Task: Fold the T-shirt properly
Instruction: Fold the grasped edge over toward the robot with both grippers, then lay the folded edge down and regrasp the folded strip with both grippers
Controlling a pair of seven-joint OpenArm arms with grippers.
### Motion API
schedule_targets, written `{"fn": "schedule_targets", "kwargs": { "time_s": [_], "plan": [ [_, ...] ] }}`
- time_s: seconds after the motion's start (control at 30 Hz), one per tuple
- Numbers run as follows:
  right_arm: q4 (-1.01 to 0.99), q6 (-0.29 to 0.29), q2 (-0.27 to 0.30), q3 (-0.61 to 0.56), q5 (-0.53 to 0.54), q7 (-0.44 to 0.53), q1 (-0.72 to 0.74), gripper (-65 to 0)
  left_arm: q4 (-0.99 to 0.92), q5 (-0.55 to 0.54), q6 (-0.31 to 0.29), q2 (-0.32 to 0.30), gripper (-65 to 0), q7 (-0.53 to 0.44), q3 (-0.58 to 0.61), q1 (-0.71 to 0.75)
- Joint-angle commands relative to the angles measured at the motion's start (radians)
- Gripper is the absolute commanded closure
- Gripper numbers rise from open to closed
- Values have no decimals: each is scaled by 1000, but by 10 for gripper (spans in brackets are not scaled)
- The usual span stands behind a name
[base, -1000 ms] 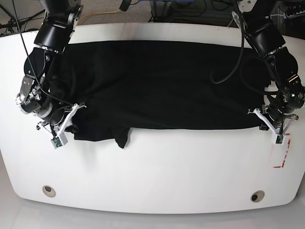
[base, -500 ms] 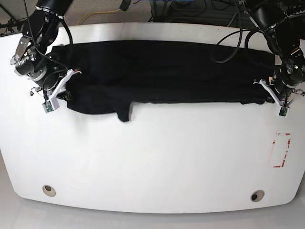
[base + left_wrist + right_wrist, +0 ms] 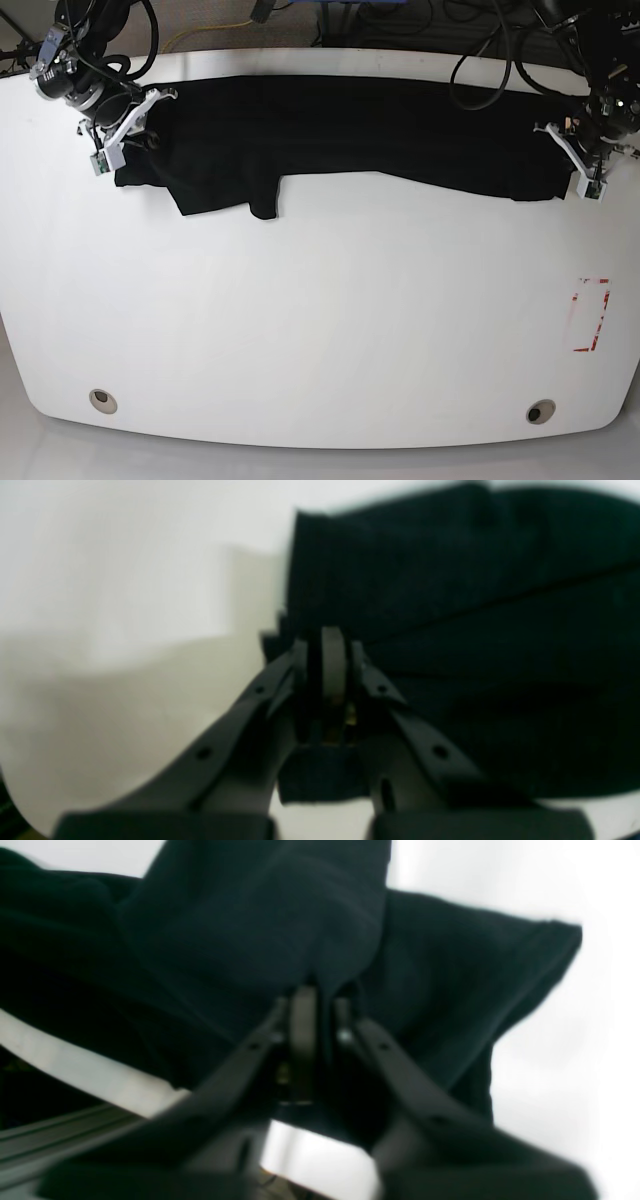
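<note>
Limp black T-shirt (image 3: 380, 125) sags between pinches; left gripper (image 3: 327, 652) clamped on hem, right gripper (image 3: 312, 1000) barely parted, cloth between its jaws; best gripped at corners.

The left claw (image 3: 327, 652) pinches the black T-shirt's (image 3: 475, 630) edge over the white table (image 3: 125, 605).

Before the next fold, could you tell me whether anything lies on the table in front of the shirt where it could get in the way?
Nothing visible does: the table in front of the T-shirt carries only a red marking near one edge.
</note>
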Motion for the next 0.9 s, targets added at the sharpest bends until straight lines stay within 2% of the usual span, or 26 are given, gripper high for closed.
{"fn": "schedule_targets", "kwargs": {
  "time_s": [0.0,0.03,0.1,0.17,0.27,0.3,0.43,0.57,0.73,0.87],
  "plan": [
    [16,-1,-6,6,-22,18,-3,-182,20,0,2,-18,0,-9,-3,16],
    [16,-1,-12,6,-43,18,-3,-227,20,0,2,-18,-14,-9,-3,23],
    [16,-1,-26,6,-89,18,0,-309,17,2,2,-18,-94,-9,-3,29],
    [17,-1,-37,6,-135,18,5,-385,16,5,2,-18,-221,-7,-3,29],
    [28,-1,-40,29,-132,15,10,-453,16,5,2,-15,-371,2,-3,29],
    [36,-1,-40,46,-117,12,11,-463,19,3,2,-14,-390,8,-5,29],
    [57,-1,-38,127,-10,11,10,-469,74,-3,2,-17,-389,47,-11,6],
    [51,-1,17,130,55,11,27,-468,172,-3,2,-7,-385,74,-31,-11],
    [37,-1,40,43,23,11,119,-468,187,-20,2,28,-385,82,-31,-37],
    [-44,-1,63,-48,-43,11,221,-468,184,14,2,63,-385,83,-31,-40]
  ]
}}
